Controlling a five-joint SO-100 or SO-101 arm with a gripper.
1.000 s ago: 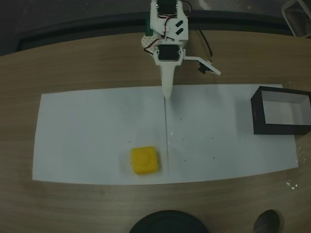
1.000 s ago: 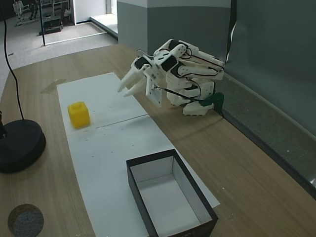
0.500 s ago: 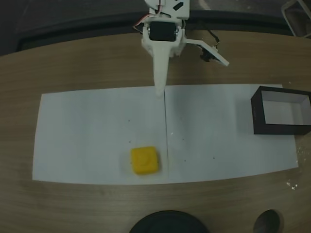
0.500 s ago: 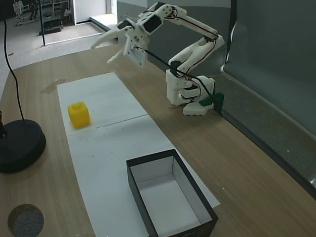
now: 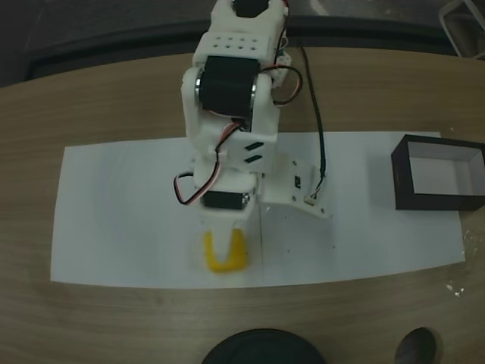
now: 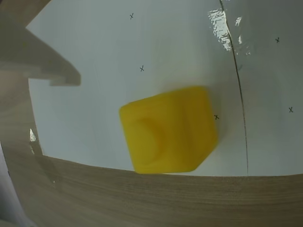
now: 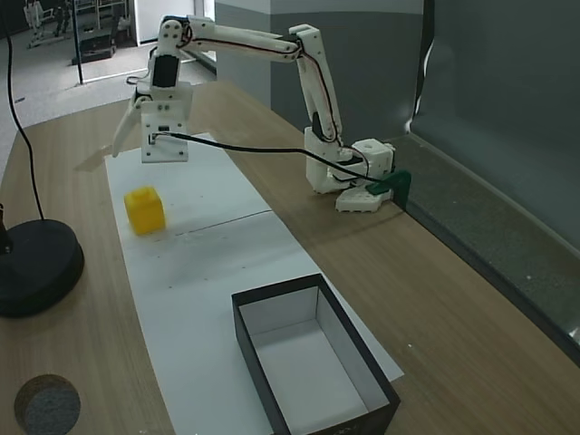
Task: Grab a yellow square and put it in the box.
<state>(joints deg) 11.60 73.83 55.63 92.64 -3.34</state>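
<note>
A curved wooden table [image 7: 471, 299] carries a long white paper sheet [image 7: 208, 299]. The small bright yellow chunky block [image 7: 145, 209] sits near the sheet's front edge, the dark-walled open box [image 7: 313, 358] at its far end. The white two-finger gripper [image 7: 136, 145] hangs spread-jawed above the block, empty; a black round lamp base [image 7: 32, 267] stands nearby.

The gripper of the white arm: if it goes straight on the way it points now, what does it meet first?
Probably the small yellow rounded block: the open white gripper points down just above it. Exact alignment is unclear.
</note>
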